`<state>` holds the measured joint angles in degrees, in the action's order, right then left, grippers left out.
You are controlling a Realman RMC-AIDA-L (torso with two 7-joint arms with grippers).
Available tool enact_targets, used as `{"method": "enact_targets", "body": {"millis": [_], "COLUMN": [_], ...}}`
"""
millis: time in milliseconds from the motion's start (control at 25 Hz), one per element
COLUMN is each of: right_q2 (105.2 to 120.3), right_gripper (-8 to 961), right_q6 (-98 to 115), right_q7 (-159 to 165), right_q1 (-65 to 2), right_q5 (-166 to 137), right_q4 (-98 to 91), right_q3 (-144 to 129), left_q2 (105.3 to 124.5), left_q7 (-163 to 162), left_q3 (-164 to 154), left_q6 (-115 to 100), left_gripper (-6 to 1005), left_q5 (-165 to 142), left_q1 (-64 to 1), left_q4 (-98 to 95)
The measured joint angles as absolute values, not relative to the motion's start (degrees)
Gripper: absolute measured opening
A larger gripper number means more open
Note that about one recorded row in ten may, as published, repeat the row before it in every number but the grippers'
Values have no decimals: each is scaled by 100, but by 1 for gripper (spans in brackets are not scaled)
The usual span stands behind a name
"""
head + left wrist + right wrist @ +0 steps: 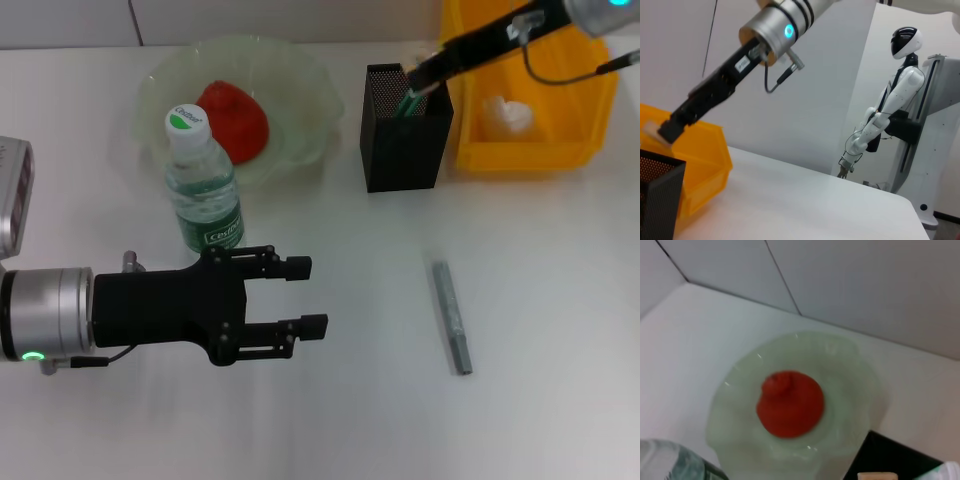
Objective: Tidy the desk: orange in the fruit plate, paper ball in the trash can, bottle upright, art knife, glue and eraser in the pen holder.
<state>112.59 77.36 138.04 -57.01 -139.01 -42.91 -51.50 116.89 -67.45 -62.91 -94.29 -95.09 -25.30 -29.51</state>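
Note:
The orange [235, 120] lies in the pale green fruit plate [300, 80]; both also show in the right wrist view, orange [790, 404] and plate [850, 390]. The water bottle [202, 185] stands upright in front of the plate. My right gripper [420, 85] is over the black mesh pen holder [405, 150], shut on a green stick-like item [410, 101] that dips into it. The white paper ball [505, 115] lies in the yellow bin [530, 155]. The grey art knife [452, 315] lies on the table. My left gripper [315, 296] is open and empty, in front of the bottle.
The left wrist view shows my right arm [740, 60] reaching over the pen holder [657, 195] and the yellow bin [705, 160], with a white humanoid robot [890, 110] beyond the table. A grey device [12, 195] sits at the left edge.

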Motion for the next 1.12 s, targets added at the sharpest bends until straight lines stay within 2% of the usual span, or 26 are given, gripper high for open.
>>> {"method": "enact_targets", "body": {"millis": [200,400,640,800,1000,1120], "right_q2": [11406,11442,11452,11479,11574,11768], "right_gripper": [259,314,548,639,636,634], "right_q6": [7634,7646,8065,9138,9946,10105], "right_q7": [13801,13799,13937,14320,14627,14793], "right_q1": [-5642,-5620,-5404,-5081,-4907,-4850], "right_q5": [-13906,-13898,-13898,-13924,-14238,-14806], "right_q4": [-4424,-4482,-5133,-6291,-6760,-6810], "right_q3": [-5343,-5350,-5334,-5369,-5625,-5952], "left_q2": [11690,11689,11679,11646,11609,11614], "left_q7": [-6728,-6723,-6759,-6768,-6768,-6768], "left_q3": [-6320,-6324,-6294,-6279,-6304,-6301], "left_q6": [-9431,-9431,-9443,-9512,-9520,-9521], "left_gripper": [688,688,687,687,688,688], "left_q5": [-9510,-9510,-9510,-9509,-9510,-9510], "left_q1": [-2515,-2504,-2492,-2487,-2488,-2496], "left_q4": [-2953,-2953,-2955,-2962,-2962,-2962]}}
